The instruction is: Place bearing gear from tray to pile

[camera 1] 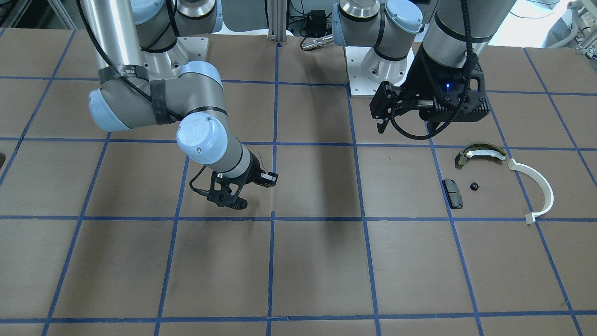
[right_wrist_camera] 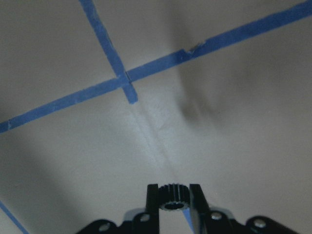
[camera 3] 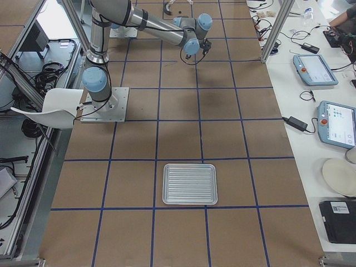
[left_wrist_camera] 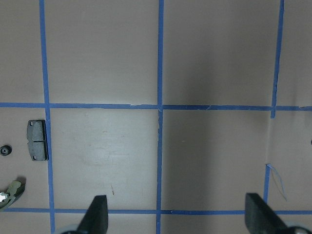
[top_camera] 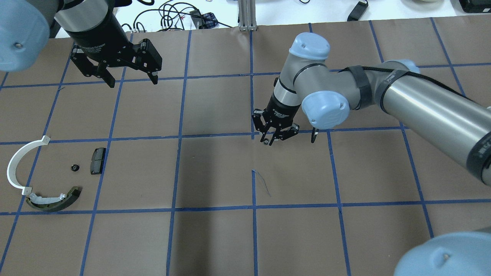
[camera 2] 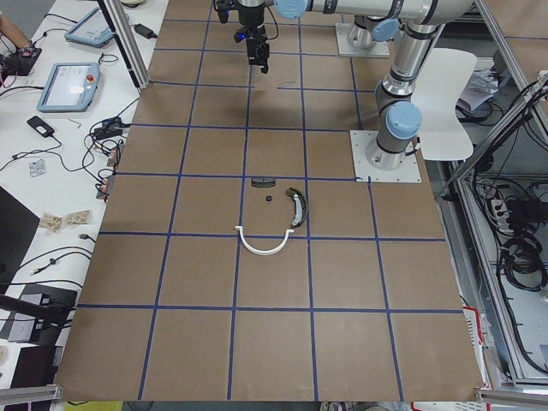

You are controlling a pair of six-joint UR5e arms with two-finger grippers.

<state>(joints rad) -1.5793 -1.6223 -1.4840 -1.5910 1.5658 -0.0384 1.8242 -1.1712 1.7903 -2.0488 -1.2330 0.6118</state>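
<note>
Gears, 2: held gear (right_wrist_camera: pixel 170 199) pinched in right gripper (top_camera: pixel 269 142); loose gear (top_camera: pixel 74 167) beside 1 arc (top_camera: pixel 15 161), 1 shoe (top_camera: pixel 53 201), 1 pad (top_camera: pixel 98 161). Left gripper (top_camera: pixel 133 83) spread wide, empty; its lettering illegible.

Open tabletop (top_camera: pixel 215 168) runs from right hand (top_camera: pixel 273 141) to pile (top_camera: pixel 74 167). Left hand (top_camera: pixel 133 82) hangs raised beside that path, near the black pad (top_camera: pixel 98 161).

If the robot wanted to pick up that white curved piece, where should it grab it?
Probably mid-arc, from straight above, the left end effector straddling the band: one side inside the curve, one outside. The white arc lies flat on the table as a thin strip, so pinching across its thickness fits, and the middle should keep it balanced.
</note>
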